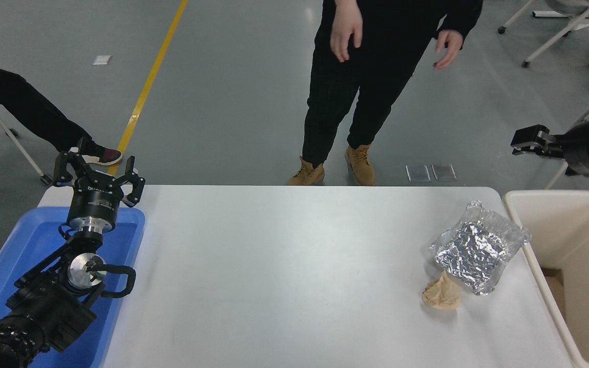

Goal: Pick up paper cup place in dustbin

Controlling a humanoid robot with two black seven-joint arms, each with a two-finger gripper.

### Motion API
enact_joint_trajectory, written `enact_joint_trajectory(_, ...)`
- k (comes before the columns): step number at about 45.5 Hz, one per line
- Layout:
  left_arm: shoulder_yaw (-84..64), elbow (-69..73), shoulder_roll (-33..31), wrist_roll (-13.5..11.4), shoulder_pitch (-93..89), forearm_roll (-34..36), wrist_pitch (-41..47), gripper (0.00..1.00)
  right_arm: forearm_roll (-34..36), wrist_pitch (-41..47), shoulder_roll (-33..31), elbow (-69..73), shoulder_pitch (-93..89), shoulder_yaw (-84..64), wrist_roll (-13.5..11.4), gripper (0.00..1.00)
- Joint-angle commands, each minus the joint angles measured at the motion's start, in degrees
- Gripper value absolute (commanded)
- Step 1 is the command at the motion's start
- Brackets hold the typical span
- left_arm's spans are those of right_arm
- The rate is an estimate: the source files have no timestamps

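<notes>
A: Paper cup: it is not showing anywhere on the white table [284, 266], nor in the visible part of the dustbin [555, 199] standing off the table's right edge. Whether it is lying deeper in the bin, I cannot tell.

B: What is lying near that right edge, then?

A: A crinkled silver foil bag [478, 248] and, touching its near corner, a crumpled tan paper wad [442, 294]. Neither is the cup.

B: And the arms?

A: The left gripper [97, 176] is hovering over the far end of the blue tray [120, 220] at the table's left edge, its fingers spread wide and holding nothing. The right gripper [527, 140] is reaching in from the right, above and beyond the bin's far rim; I cannot tell how its jaws are standing, and no cup is showing in them.

B: What could be going wrong from here?

A: With no cup in view, the arm may be mistaking the wad or the foil for it. A person [371, 76] is standing at the far edge, hands loose, well within its reach.
</notes>
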Motion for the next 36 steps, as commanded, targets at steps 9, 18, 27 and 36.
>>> enact_joint_trajectory(9, 0.0, 0.0, 0.0, 0.0, 0.0, 0.1, 0.0, 0.99, 0.1, 14.3, 5.5, 5.7, 8.5, 1.3, 0.1, 1.0)
enact_joint_trajectory(18, 0.0, 0.0, 0.0, 0.0, 0.0, 0.0, 0.0, 0.99, 0.1, 14.3, 7.5, 5.6, 8.1, 1.9, 0.1, 1.0)
enact_joint_trajectory(27, 0.0, -0.1, 0.0, 0.0, 0.0, 0.0, 0.0, 0.99, 0.2, 14.3, 9.0, 5.5, 7.3, 2.3, 0.1, 1.0)
enact_joint_trajectory(36, 0.0, 0.0, 0.0, 0.0, 0.0, 0.0, 0.0, 0.99, 0.2, 14.3, 9.0, 5.5, 6.9, 2.8, 0.1, 1.0)
